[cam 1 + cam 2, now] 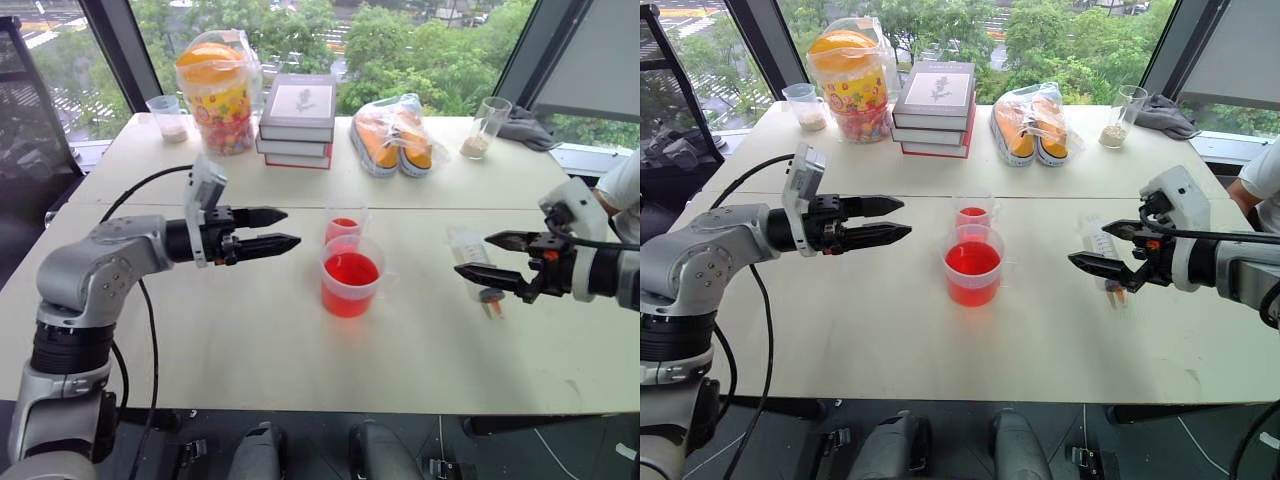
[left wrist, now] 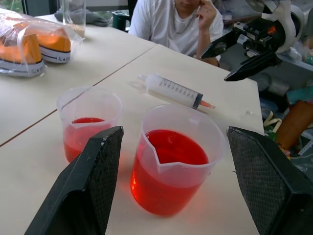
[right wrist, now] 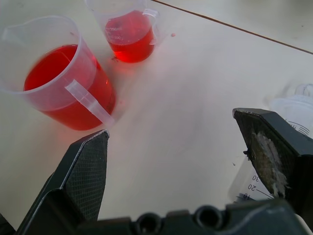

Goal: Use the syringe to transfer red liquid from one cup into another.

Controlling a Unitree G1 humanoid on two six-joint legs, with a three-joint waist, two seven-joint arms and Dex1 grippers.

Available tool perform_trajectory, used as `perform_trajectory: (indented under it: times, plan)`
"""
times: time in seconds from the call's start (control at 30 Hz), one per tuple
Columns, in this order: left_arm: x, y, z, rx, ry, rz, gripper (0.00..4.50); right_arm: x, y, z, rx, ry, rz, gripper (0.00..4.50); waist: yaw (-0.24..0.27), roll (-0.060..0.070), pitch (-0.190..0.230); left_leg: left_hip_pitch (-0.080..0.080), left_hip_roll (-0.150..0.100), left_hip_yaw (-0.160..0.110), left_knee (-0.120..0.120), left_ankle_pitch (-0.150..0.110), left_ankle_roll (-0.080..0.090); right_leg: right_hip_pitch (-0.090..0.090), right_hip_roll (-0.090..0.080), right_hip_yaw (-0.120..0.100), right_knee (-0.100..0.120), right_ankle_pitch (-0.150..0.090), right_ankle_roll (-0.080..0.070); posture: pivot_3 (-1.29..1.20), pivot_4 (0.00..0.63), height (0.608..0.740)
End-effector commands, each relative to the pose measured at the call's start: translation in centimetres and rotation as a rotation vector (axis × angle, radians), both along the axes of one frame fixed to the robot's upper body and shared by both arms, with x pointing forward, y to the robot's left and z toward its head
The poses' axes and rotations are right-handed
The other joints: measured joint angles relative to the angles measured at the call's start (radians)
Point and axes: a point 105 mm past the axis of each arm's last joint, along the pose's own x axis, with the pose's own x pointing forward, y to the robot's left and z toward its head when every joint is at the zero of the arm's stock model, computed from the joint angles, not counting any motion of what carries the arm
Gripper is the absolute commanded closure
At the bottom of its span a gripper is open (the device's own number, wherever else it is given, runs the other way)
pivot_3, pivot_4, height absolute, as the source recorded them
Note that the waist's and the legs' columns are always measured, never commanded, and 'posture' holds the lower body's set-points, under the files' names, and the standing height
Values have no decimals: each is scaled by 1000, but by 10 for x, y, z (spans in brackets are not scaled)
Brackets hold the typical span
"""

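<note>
Here, the left gripper hangs part open and the right wide open, both empty above the table (image 1: 250,360), with the syringe (image 2: 175,91) lying flat on it, untouched.

In the left eye view the left gripper (image 1: 282,229) sits left of centre, fingers spread, pointing at two clear cups: the larger cup (image 1: 351,276) at centre, well filled with red liquid (image 1: 351,270), and the smaller cup (image 1: 345,222) just behind it, holding less. The right gripper (image 1: 487,256) at right of the frame hovers over the syringe, covering its middle, so just the plunger end and the orange tip peek out. In the right wrist view the barrel is cut off at the right edge behind a finger (image 3: 274,156). A seated person (image 2: 178,24) is cropped at the top of the left wrist view.
</note>
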Motion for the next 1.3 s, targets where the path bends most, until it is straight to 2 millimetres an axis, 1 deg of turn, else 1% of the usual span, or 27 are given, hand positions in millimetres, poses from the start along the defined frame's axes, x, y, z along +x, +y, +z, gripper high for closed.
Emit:
perform_trajectory:
  times: [0.03, 0.3, 0.5, 0.63, 0.77, 0.9, 0.97, 1.03, 1.17, 1.3]
  plan:
    - [-3, -2, 5, -14, -31, -12, 1031, -2, -2, 7, -18, -23, 0, 52, 0, 0, 0, 0, 0, 0, 0, 0, 0, 0, 0, 0, 0, 0, 0, 0, 150, 740]
    - [-8, -2, 6, -31, -24, -28, 1031, -2, -6, 4, -31, -9, -22, 52, 0, 0, 0, 0, 0, 0, 0, 0, 0, 0, 0, 0, 0, 0, 0, 0, 150, 740]
    - [-7, -5, 5, -25, -35, -30, 1031, 3, -14, 5, -49, -10, -69, 52, 0, 0, 0, 0, 0, 0, 0, 0, 0, 0, 0, 0, 0, 0, 0, 0, 150, 740]
    - [-5, -11, 3, -32, -35, -49, 1031, 10, -24, 4, -63, 9, -128, 52, 0, 0, 0, 0, 0, 0, 0, 0, 0, 0, 0, 0, 0, 0, 0, 0, 150, 740]
    - [-6, -16, 3, -34, -39, -67, 1031, 26, -32, -1, -47, 76, -196, 52, -2, 0, 0, 0, 0, 1, 0, 0, 0, 0, 0, 1, 0, 0, 0, 0, 150, 740]
    - [-4, -20, 4, -47, -49, -68, 1031, 54, -51, -12, -31, 157, -311, 52, -5, 0, 0, 0, 0, 1, 0, 0, 0, 0, 0, 1, 0, 0, -1, 0, 150, 740]
    - [-4, -22, 5, -53, -54, -69, 1031, 67, -57, -16, -16, 190, -343, 52, -3, 0, 0, 0, 0, 1, 0, 0, 0, -1, 0, 1, 0, 0, -1, 0, 150, 740]
    - [-3, -23, 4, -59, -57, -68, 1031, 80, -64, -24, -22, 223, -373, 52, -5, 0, 0, 0, 0, 1, 0, 0, 0, -1, 0, 1, 0, 0, -1, 0, 150, 740]
    - [-4, -22, 3, -65, -63, -55, 1031, 97, -74, -43, -79, 285, -399, 52, -4, 0, 0, -1, 0, 2, 0, 0, 0, -2, 1, 1, 0, 1, 2, 0, 150, 740]
    - [-5, -19, 2, -71, -67, -32, 1031, 109, -74, -62, -125, 337, -390, 52, -5, 0, 0, -1, 0, 2, -1, 0, 0, -2, 1, 1, 0, 2, 2, 0, 150, 740]
